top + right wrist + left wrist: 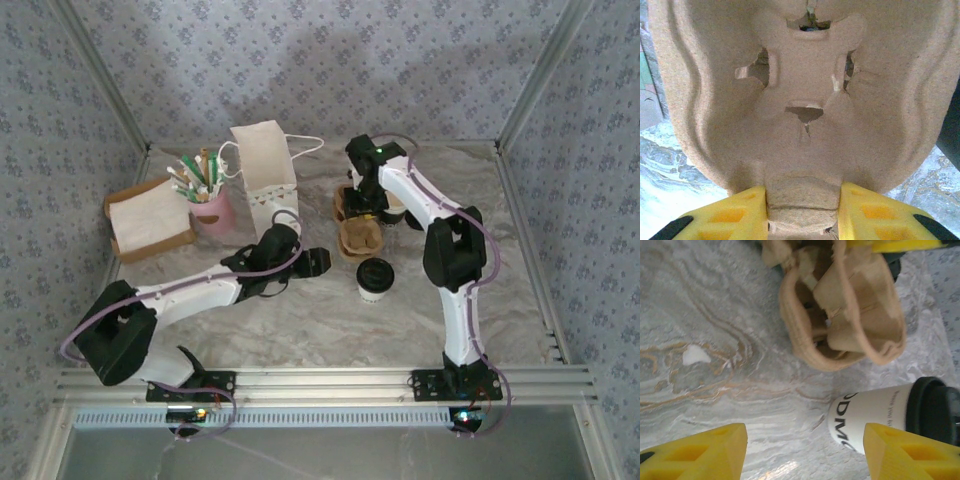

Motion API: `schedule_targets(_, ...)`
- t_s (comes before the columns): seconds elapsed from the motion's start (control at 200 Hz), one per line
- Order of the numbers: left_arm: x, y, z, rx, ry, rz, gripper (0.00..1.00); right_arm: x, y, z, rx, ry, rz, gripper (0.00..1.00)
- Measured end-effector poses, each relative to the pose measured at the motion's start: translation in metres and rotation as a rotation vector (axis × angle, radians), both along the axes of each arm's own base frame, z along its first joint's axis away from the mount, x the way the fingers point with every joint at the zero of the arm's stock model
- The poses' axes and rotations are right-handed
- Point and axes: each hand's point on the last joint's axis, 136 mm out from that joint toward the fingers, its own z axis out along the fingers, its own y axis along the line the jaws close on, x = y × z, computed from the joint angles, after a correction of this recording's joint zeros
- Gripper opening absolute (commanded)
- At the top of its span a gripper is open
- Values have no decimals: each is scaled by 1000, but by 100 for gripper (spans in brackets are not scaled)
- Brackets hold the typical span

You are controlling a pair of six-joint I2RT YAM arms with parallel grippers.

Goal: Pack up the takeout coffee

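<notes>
While the right gripper (802, 210) is pinching the cup carrier (805, 75) steady, the open left gripper (805, 440) is facing the takeout coffee (880, 412) ahead.

The left arm (190, 290) lies low and stretched toward the middle, its tool (805, 436) spread wide with nothing between the fingers. The right arm (452, 255) stands bent at the elbow and reaches far forward, its tool (802, 202) pinching the middle ridge of the cup carrier (805, 75).

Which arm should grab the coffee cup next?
Left. The left fingers are open and empty, with the coffee cup just ahead of them. The right fingers are shut on the brown cup carrier.
</notes>
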Motion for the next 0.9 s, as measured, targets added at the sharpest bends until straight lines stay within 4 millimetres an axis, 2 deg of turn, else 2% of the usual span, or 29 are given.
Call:
schedule_targets(0.09,-1,0,18,-5,-35,-1,66,-2,1,10,26,-21,1,38)
schedule_targets(0.17,-6,2,41,-8,-77,-2,67,-3,4,23,64,-49,5,38)
schedule_targets(0.31,-9,15,99,-22,-164,32,77,-5,8,53,143,-109,7,38)
schedule_targets(0.445,-13,46,154,-6,-240,106,99,-7,8,81,213,-164,1,38)
schedule_targets(0.555,-12,79,186,17,-266,180,100,-9,7,101,258,-201,-5,38)
schedule_targets(0.71,2,131,207,112,-242,311,100,-19,4,126,305,-245,-2,39)
schedule_targets(0.804,12,158,206,187,-203,378,99,-27,-1,139,328,-266,-4,39)
schedule_targets(0.899,25,180,199,261,-151,431,92,-35,-6,151,349,-286,-9,39)
